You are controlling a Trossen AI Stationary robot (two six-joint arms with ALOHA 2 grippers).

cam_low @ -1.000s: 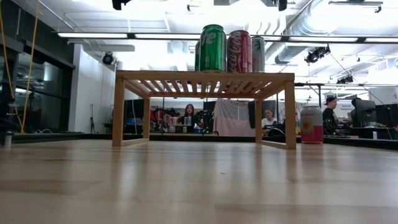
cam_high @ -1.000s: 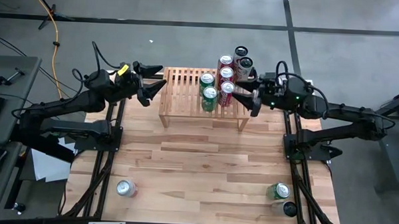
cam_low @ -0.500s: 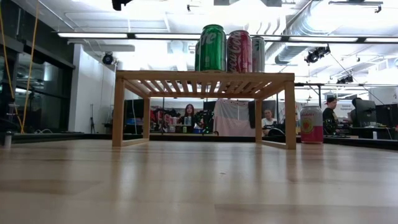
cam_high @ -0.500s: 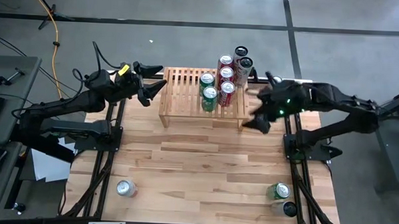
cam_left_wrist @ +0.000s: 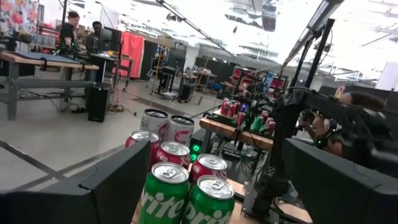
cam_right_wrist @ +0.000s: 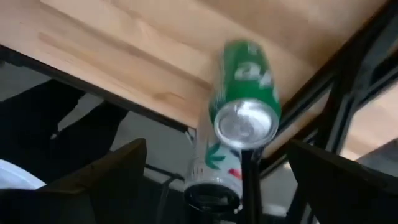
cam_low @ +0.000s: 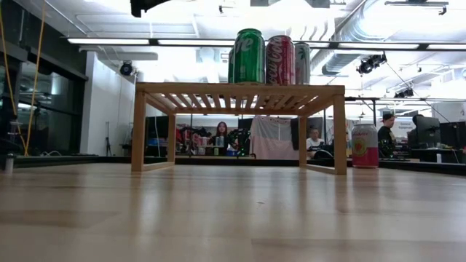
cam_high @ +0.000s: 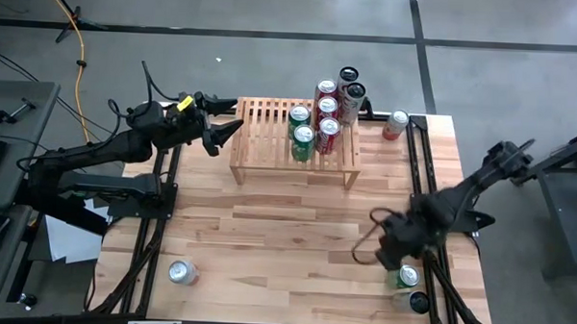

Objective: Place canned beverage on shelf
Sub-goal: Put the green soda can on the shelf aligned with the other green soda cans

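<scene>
The light-wood slatted shelf (cam_high: 270,142) stands at the table's far middle, with green cans (cam_high: 302,136) and red cans (cam_high: 329,108) upright on its right part; they also show in the low view (cam_low: 249,55). My right gripper (cam_high: 368,238) is open above the table's near right part, just left of a green can (cam_high: 403,276) that stands upright near the corner. That can shows between the open fingers in the right wrist view (cam_right_wrist: 245,93). My left gripper (cam_high: 227,126) waits open at the shelf's left end, facing the cans (cam_left_wrist: 163,193).
A white can (cam_high: 414,301) stands at the near right corner beside the green one. A silver can (cam_high: 182,272) stands at the near left. A pink can (cam_high: 396,124) stands right of the shelf. Two more cans (cam_high: 352,84) stand on the shelf's far right part.
My right gripper has swung from the shelf's right end toward the table's near edge and has turned toward the green can at the near right corner. The pink can right of the shelf, earlier under the arm, now shows.
</scene>
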